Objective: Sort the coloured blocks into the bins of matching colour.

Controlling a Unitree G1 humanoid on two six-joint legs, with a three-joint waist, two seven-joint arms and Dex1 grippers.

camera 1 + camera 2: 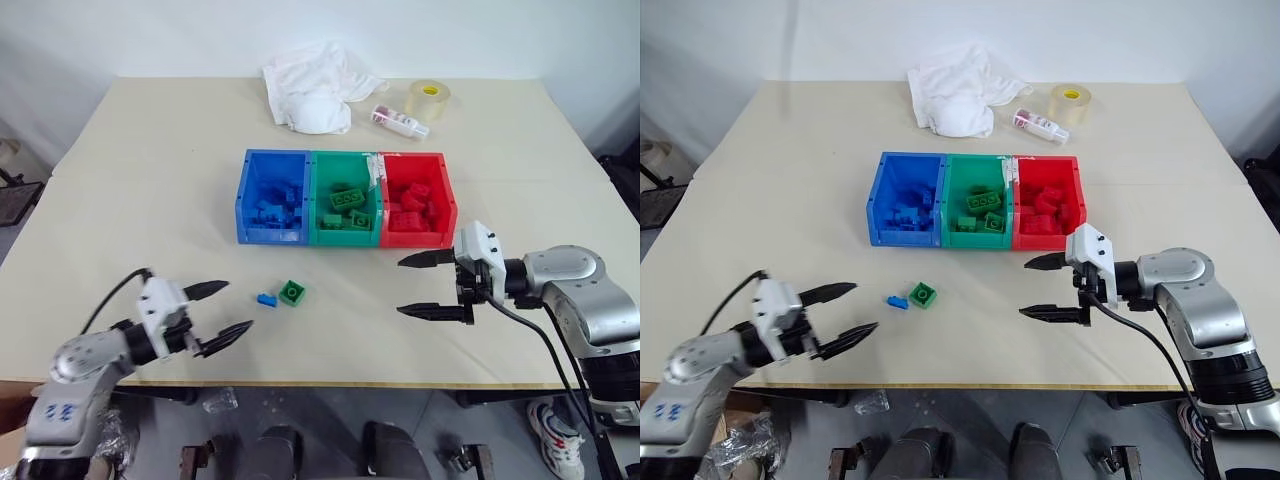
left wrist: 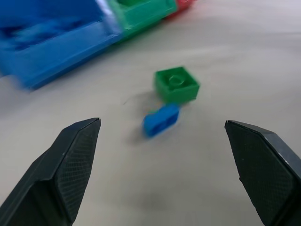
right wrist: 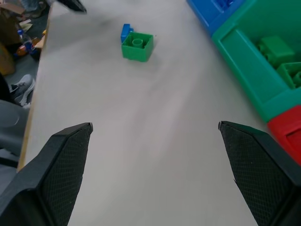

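Two loose blocks lie touching on the table in front of the bins: a squarish green block (image 1: pixel 292 292) and a small blue block (image 1: pixel 266 299) at its left. The joined bins stand mid-table: blue bin (image 1: pixel 243 205), green bin (image 1: pixel 313 205) and red bin (image 1: pixel 445 205), each holding several blocks of its own colour. My left gripper (image 1: pixel 218 311) is open and empty, a short way left of the two loose blocks and pointing at them. My right gripper (image 1: pixel 425 286) is open and empty, to the right of the blocks, just in front of the red bin.
At the table's back lie a crumpled white cloth (image 1: pixel 315 85), a small bottle (image 1: pixel 399 122) and a yellowish tape roll (image 1: pixel 429 100). The table's front edge (image 1: pixel 330 382) runs close behind both grippers.
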